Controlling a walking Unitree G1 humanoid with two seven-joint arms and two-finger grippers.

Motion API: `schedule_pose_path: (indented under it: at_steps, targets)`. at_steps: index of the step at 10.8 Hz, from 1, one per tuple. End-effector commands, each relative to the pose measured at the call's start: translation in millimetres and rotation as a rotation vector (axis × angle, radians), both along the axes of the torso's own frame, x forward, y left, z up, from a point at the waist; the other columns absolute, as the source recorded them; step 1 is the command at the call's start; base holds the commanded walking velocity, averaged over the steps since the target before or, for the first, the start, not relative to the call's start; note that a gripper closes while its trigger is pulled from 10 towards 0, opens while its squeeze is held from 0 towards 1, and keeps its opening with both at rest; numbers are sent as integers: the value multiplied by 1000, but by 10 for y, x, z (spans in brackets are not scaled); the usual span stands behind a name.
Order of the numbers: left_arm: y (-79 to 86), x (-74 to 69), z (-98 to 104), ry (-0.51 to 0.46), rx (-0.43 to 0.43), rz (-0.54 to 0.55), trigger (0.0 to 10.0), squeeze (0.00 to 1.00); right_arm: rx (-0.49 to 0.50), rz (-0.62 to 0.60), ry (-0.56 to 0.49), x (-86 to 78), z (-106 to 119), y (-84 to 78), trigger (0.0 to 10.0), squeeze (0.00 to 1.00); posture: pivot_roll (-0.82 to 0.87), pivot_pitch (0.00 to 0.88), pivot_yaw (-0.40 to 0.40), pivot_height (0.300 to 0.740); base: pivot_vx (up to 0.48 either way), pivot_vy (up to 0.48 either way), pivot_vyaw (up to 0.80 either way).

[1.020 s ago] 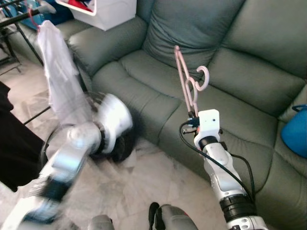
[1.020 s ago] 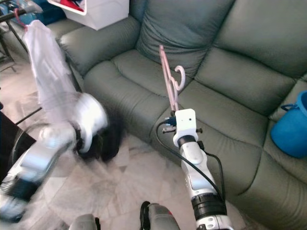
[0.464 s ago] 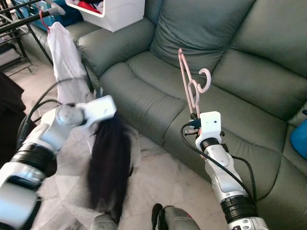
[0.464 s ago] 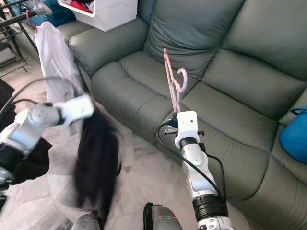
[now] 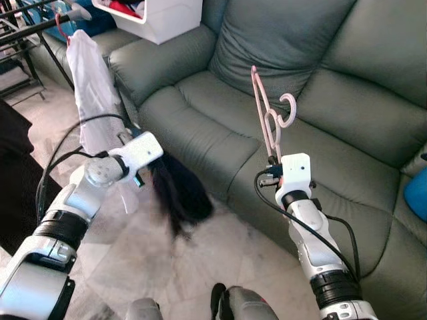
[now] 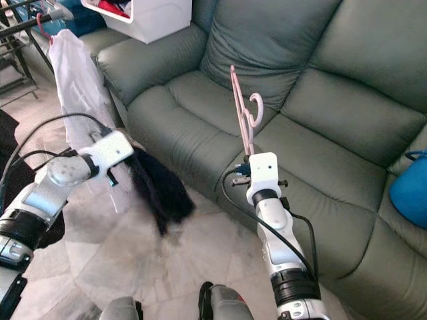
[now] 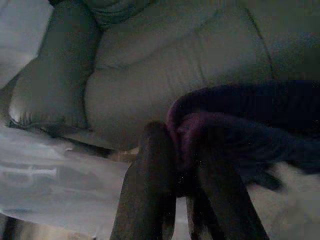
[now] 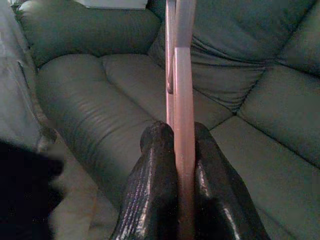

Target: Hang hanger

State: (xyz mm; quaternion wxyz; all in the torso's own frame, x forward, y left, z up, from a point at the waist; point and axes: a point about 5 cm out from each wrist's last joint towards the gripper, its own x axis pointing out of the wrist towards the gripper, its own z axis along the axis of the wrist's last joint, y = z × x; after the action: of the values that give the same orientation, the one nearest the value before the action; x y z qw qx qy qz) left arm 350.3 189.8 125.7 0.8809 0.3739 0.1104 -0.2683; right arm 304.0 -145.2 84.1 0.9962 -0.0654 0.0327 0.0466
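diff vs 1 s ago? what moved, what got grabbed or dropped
The left gripper swung to the left, carrying the dark garment, which now trails out beside the seat front instead of hanging down. Nothing was grabbed or let go. The right gripper stays shut on the pink hanger, upright over the sofa. The white garment still hangs on the rack.

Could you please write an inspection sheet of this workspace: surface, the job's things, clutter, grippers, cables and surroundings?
Surface: pale marble-patterned floor.
Job's things: pink hanger held upright over the sofa; dark garment dangling above the floor, blurred.
Clutter: blue item on the sofa's right side.
Grippers: right gripper shut on the hanger; left gripper shut on the garment.
Cables: black cable along the right forearm; another loops beside the left arm.
Surroundings: grey-green sofa; white garment hanging on a dark rail; white bin.
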Motion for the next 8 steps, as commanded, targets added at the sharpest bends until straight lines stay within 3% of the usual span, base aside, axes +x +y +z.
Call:
schedule_pose_path:
  at_steps: [1, 5, 8]
  targets:
    - [-28, -3, 51, -34, -55, -4, 10000, 0, 5, -1, -6, 9, 5, -5, 10000, 0, -30, 110, -63, 740, 0, 0, 0]
    - [-104, -93, -21, -34, -137, -9, 10000, 0, 1, 1, -2, -1, 3, -35, 10000, 0, -29, 110, -66, 740, 0, 0, 0]
    - [-198, -201, -110, -16, -232, 3, 10000, 0, 2, 4, 10, -26, -20, -29, 10000, 0, -38, 109, -71, 740, 0, 0, -800]
